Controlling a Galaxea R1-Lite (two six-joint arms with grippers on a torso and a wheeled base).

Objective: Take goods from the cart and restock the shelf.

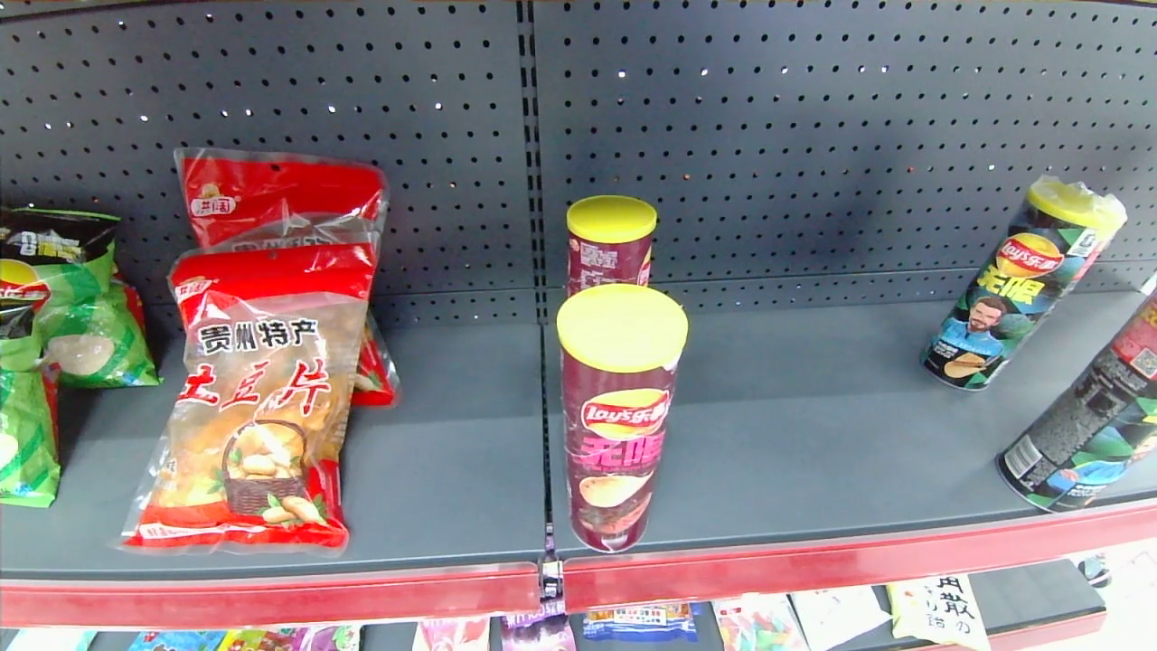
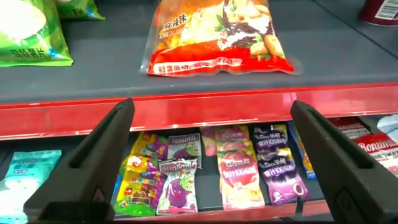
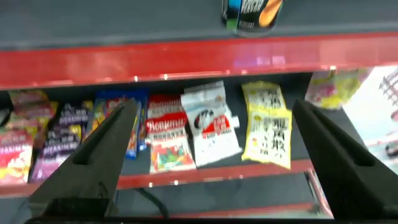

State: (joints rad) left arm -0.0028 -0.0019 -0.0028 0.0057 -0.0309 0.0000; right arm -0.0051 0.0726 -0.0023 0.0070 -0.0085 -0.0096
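the left gripper and the right gripper are both empty with fingers spread wide, facing the shelf's red front edge. on the shelf a maroon can stands at the front edge near the middle, with a second maroon can behind it by the back panel. wide bare room lies between these and the green-black cans at the right end, and a narrower gap lies toward the red bags on the left.

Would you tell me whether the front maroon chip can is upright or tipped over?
Upright: the maroon can stands on its base near the front edge of the shelf, with its yellow lid on top.
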